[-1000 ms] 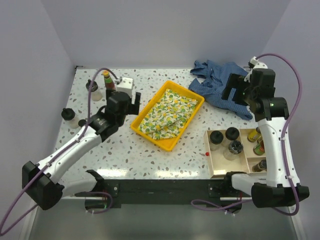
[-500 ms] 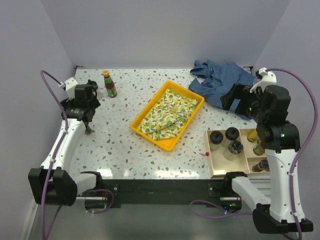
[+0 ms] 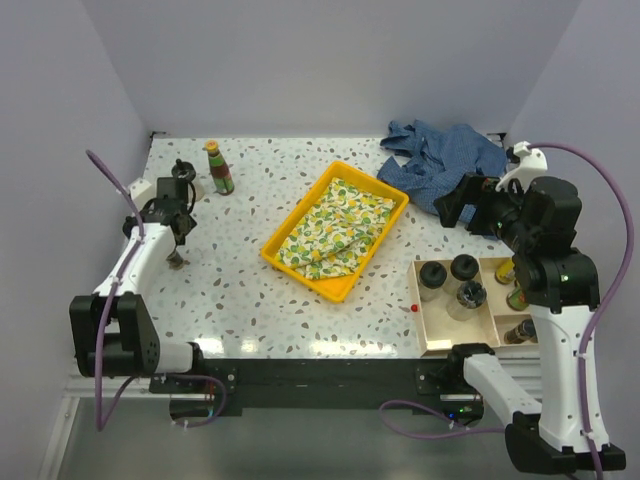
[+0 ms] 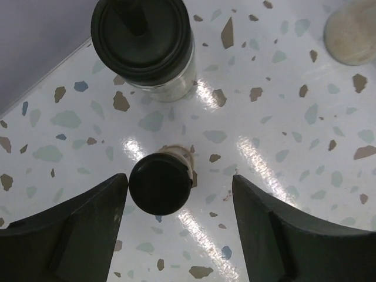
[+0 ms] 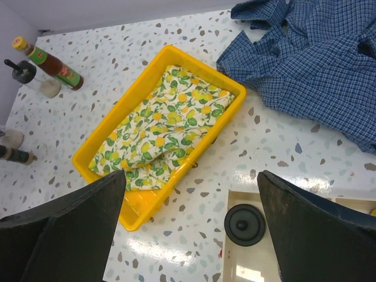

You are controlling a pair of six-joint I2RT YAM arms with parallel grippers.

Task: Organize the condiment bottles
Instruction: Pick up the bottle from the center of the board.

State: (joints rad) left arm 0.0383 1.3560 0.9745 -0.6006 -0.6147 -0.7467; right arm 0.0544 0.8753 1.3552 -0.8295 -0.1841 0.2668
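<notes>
The left gripper (image 4: 178, 181) stands open around a small black-capped bottle (image 4: 160, 183) on the table, clamping nothing. Beyond it, a black-lidded jar (image 4: 143, 41) is cut off at the frame edge. The right gripper (image 5: 191, 176) gapes wide and empty. The right arm (image 3: 555, 300) hides part of the wooden box (image 3: 455, 335) of bottles.

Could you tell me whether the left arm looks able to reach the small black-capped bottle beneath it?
Probably yes: the left end effector hangs directly over the black-capped bottle, open fingers flanking its cap, and the neighbouring black-lidded jar stands apart, leaving the way free.
</notes>
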